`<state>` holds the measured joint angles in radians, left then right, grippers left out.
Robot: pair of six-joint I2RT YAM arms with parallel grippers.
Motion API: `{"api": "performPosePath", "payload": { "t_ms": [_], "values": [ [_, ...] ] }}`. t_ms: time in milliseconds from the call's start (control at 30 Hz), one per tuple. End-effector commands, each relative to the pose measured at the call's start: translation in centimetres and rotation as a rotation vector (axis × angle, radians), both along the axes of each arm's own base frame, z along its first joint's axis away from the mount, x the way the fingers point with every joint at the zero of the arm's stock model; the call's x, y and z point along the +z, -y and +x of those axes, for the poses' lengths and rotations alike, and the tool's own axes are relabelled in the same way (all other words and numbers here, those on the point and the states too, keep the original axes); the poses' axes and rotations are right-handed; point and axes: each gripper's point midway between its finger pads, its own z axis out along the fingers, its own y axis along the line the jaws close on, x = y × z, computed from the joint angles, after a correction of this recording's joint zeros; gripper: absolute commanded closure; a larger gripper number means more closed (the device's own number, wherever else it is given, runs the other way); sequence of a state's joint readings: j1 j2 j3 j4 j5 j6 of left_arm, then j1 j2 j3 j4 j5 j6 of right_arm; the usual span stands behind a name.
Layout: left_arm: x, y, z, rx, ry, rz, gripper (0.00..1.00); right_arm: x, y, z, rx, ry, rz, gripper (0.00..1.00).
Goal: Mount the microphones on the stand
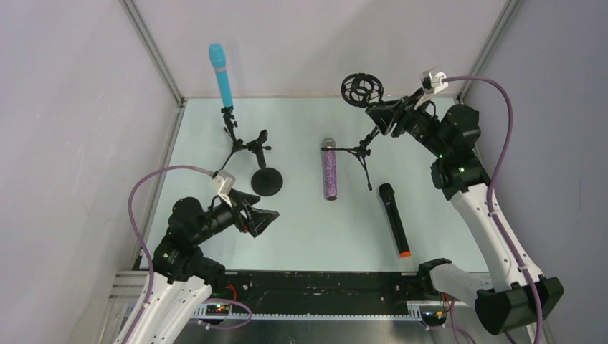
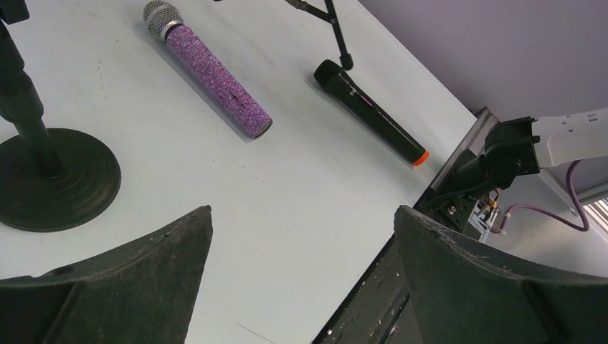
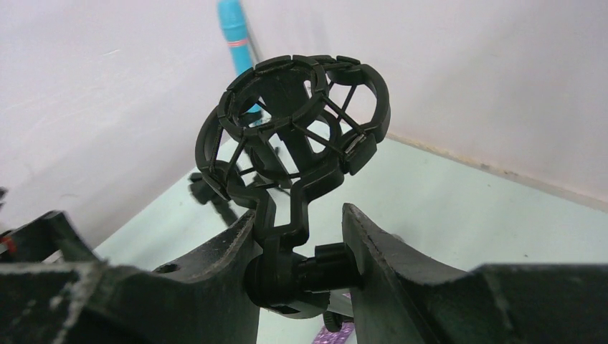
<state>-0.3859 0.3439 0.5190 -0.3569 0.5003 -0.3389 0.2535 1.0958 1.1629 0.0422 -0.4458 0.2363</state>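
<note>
Gripping the neck just below a shock mount (image 3: 356, 153), the right gripper (image 3: 297, 236) has its fingers closed on a black tripod stand (image 1: 362, 153) that rises just to the right of the purple mic (image 1: 329, 172). The ring-shaped mount holds nothing. Whether the stand's feet rest on the table (image 1: 301, 229) cannot be told.

The purple mic lies flat on the pale green table, its silver mesh head toward the back wall. The black mic (image 1: 393, 217) lies flat to its right and a little nearer the arm bases, orange end toward those bases. In the left wrist view, one leg of the tripod stand ends just beside the black mic's head.

Back and to the left of the purple mic, the blue mic (image 1: 221, 74) stands upright, clipped head-up in a second stand (image 1: 231, 127) (the only one of the three mics mounted). A round-base stand (image 1: 266, 182) sits between that stand and the purple mic, and it carries no mic.

The left gripper (image 1: 264, 218) hangs above the table to the left of the purple mic and nearer the arm bases, beside the round base. Its jaws are spread wide and nothing is between them. Purple cables loop from both wrists.
</note>
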Motion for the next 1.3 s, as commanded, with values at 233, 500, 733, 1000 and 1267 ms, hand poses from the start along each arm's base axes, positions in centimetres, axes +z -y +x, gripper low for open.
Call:
{"api": "performPosePath", "payload": {
  "t_ms": [233,500,733,1000,1267],
  "values": [
    [0.2,-0.2,0.1,0.015,0.026,0.001,0.00,6.9,-3.9,-10.3,0.308,0.159,0.046,0.96],
    [0.2,-0.2,0.2,0.014,0.029,0.006,0.00,2.1,-9.1,-12.6,0.559,-0.011,-0.013,0.96],
    [0.2,-0.3,0.2,0.017,0.028,0.008,0.00,-0.5,-13.3,-13.6,0.729,0.016,-0.081,0.97],
    [0.0,-0.2,0.2,0.015,0.022,0.011,0.00,-3.7,-16.3,-14.1,0.859,0.016,-0.143,0.97],
    [0.2,-0.3,0.1,0.018,0.034,0.009,0.00,-7.8,-17.8,-14.0,0.930,-0.071,-0.201,0.98]
  ]
}}
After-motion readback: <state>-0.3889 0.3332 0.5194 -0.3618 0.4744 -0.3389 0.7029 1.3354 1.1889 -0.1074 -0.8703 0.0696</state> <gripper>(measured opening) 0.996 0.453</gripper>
